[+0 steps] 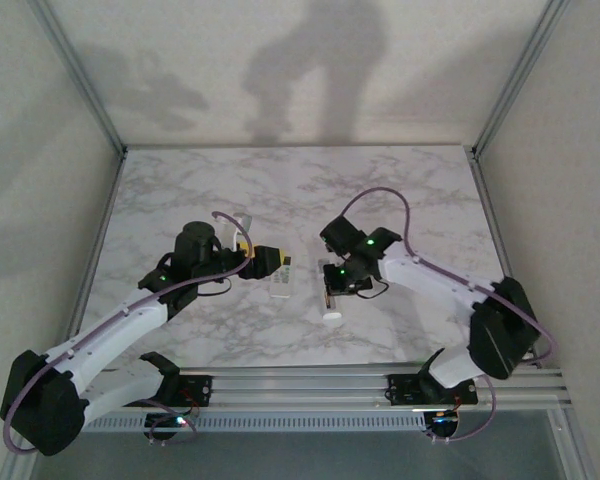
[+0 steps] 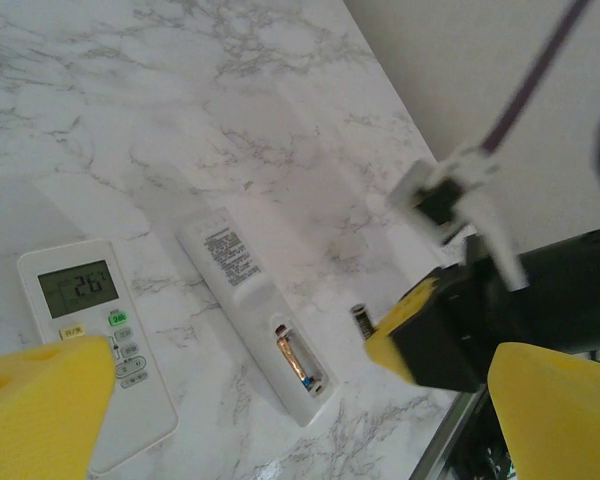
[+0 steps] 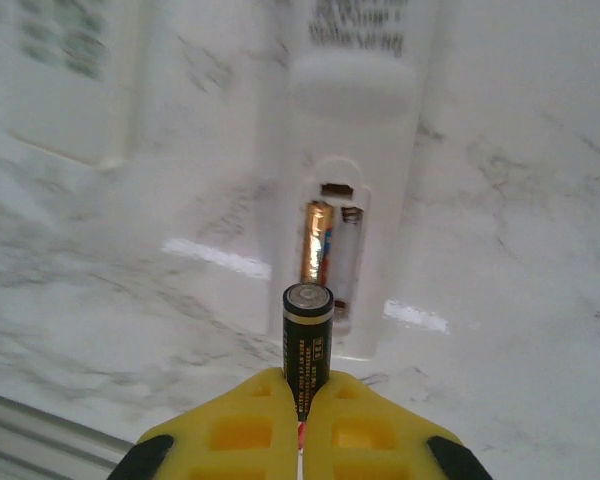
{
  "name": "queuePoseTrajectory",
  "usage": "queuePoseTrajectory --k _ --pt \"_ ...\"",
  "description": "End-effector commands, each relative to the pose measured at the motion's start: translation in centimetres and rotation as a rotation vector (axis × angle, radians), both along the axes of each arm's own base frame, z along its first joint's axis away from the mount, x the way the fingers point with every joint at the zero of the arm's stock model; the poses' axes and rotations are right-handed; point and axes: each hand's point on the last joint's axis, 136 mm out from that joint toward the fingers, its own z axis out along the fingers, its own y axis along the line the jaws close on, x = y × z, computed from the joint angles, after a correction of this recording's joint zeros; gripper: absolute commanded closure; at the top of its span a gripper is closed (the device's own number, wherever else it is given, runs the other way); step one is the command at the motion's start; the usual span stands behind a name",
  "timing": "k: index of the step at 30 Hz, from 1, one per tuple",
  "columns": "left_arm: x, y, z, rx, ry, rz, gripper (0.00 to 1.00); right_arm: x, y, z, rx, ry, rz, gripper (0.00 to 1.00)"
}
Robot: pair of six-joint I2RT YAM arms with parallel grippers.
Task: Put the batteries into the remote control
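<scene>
Right pincer (image 3: 302, 425): I log its yellow pads as pressed together on the lower part of the held battery (image 3: 308, 340), a black cell with a gold band near its free end. That end sticks out past the fingertips towards the remote control (image 3: 350, 110). Left pincer (image 2: 300, 400): I log its yellow pads as spread wide apart, hovering over the table (image 1: 380, 180) with both remotes seen between them. Table: white top with grey marbling, metal rails along its near edge, pale walls around it. Remote control: long, slim and white, lying face down near the middle of the table with its printed label upward. From above, my right pincer covers part of it. Display remote (image 2: 90, 350): shorter and wider, white, face up with its screen showing digits and small buttons below. It lies just beside the remote control on my left arm's side, and a strip of table shows between the two. Battery bay (image 3: 330, 250): open, set in the end of the remote control nearest my right pincer. Seated battery (image 2: 292, 357): coppery-orange wrap, lying in one slot of the bay, while the slot next to it shows white plastic. Held battery, position: close to the bay end of the remote control. In the left wrist view a little marble shows between it and the casing, so I enter it as near and apart.
</scene>
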Motion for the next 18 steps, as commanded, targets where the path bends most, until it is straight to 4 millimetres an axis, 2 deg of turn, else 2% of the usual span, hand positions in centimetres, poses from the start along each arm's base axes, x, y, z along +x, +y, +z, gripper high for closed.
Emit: queuePoseTrajectory --k 1,8,13,18 --pt "-0.1 0.3 1.1 -0.017 -0.033 0.006 0.04 -1.4 -0.1 -1.4 -0.062 0.087 0.083 0.98" --pt "-0.2 0.4 1.1 -0.018 -0.033 0.011 0.04 -1.8 0.8 -3.5 -0.126 0.13 0.092 0.95" --pt "-0.2 0.3 1.2 -0.02 -0.037 0.0 0.04 -1.6 0.7 -4.2 -0.152 0.143 0.072 0.82" --pt "-0.2 0.3 1.2 -0.022 -0.04 0.0 0.04 -1.5 0.3 -4.6 -0.185 0.142 0.045 0.82"
